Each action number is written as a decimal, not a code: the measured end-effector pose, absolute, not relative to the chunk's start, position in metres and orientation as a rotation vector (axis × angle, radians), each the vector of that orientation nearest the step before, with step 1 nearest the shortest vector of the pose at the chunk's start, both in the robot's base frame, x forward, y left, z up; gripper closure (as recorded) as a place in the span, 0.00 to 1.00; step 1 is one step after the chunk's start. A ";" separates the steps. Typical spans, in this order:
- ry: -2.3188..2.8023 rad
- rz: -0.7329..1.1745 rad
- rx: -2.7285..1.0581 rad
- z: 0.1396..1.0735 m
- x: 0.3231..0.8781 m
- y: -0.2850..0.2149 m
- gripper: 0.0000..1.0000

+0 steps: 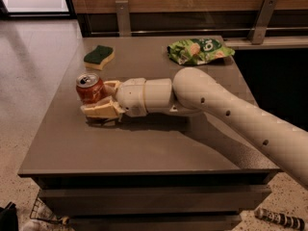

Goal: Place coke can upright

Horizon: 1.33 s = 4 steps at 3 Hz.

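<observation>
The coke can [89, 87] is red with a silver top and pull tab. It stands nearly upright, low over the left part of the grey table [144, 143]. My gripper [100, 99] is opening around the can, one cream finger behind it and one in front at its base. The white arm reaches in from the right across the table.
A green and yellow sponge [99, 57] lies at the back left of the table. A green chip bag [199, 50] lies at the back right. A wooden wall with metal brackets runs behind the table. The table's left edge is close to the can.
</observation>
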State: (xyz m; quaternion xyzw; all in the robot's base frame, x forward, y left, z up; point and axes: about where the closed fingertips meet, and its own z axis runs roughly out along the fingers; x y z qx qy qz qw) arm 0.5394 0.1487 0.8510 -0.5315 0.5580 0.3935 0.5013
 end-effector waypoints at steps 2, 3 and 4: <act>1.345 0.955 -1.290 0.852 0.538 0.152 0.28; 1.343 0.957 -1.293 0.852 0.537 0.153 0.05; 1.342 0.959 -1.295 0.852 0.536 0.154 0.00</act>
